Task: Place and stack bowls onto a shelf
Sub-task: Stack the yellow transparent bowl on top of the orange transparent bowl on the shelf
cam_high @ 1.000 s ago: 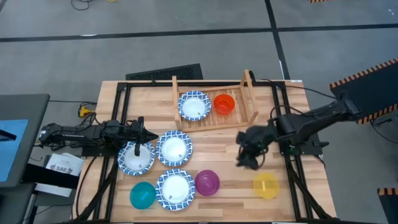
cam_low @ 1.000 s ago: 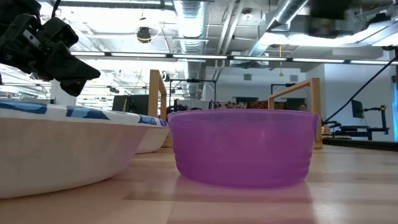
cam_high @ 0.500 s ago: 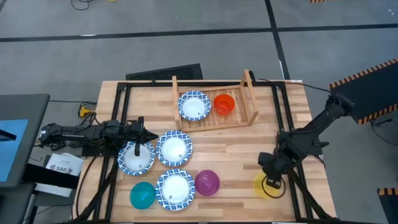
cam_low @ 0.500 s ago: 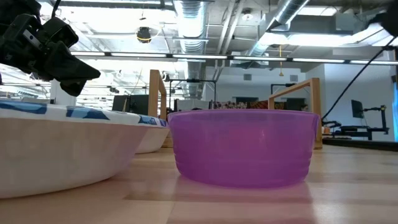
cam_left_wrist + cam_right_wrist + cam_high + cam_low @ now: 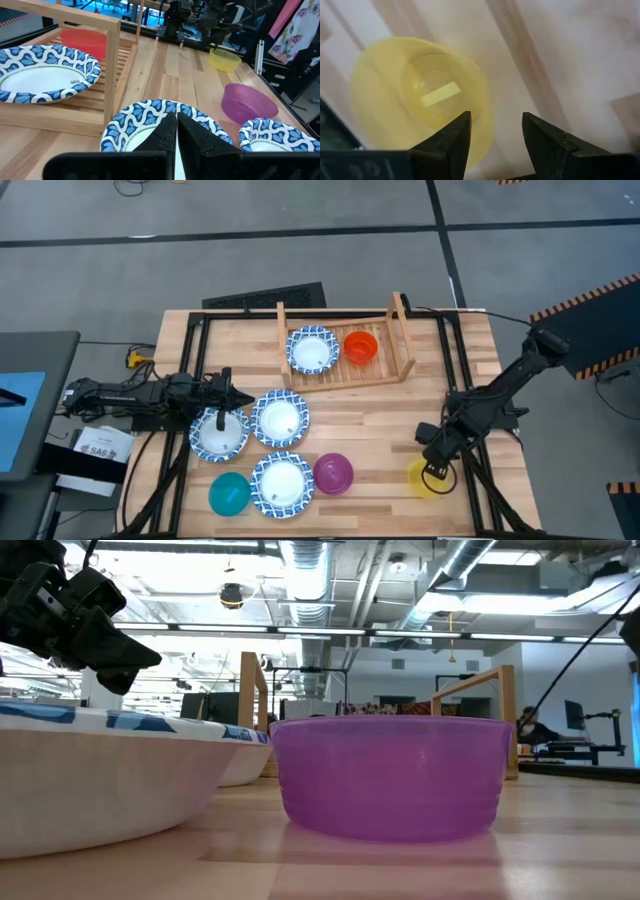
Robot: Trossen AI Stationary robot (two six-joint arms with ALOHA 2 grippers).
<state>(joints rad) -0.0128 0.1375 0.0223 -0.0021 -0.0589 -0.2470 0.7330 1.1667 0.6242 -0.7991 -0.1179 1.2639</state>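
The right gripper (image 5: 433, 471) is hanging over the yellow bowl (image 5: 428, 479) near the bench's (image 5: 460, 360) front right corner, its jaws standing half open with nothing between them. In the right wrist view the two fingers (image 5: 451, 137) are bracketing the bowl's near rim (image 5: 485, 120), one over the bowl's inside and the other over bare wood — whether they are touching it I cannot tell.

The left gripper (image 5: 222, 420) is waiting at the bench's left side, jaws pressed together and empty, its tips lying over the rim of a white bowl (image 5: 212, 438).

The shelf (image 5: 399, 340) is sitting at the middle of the back edge, carrying one white bowl (image 5: 311, 348) and the orange bowl (image 5: 361, 346) side by side on its slats.

Two more white bowls are lying toward the front left — one (image 5: 279, 420) just right of the left gripper, one (image 5: 282, 484) near the front edge. The teal bowl (image 5: 229, 493) is resting beside that last one on its left, and the purple bowl (image 5: 333, 473) on its right.
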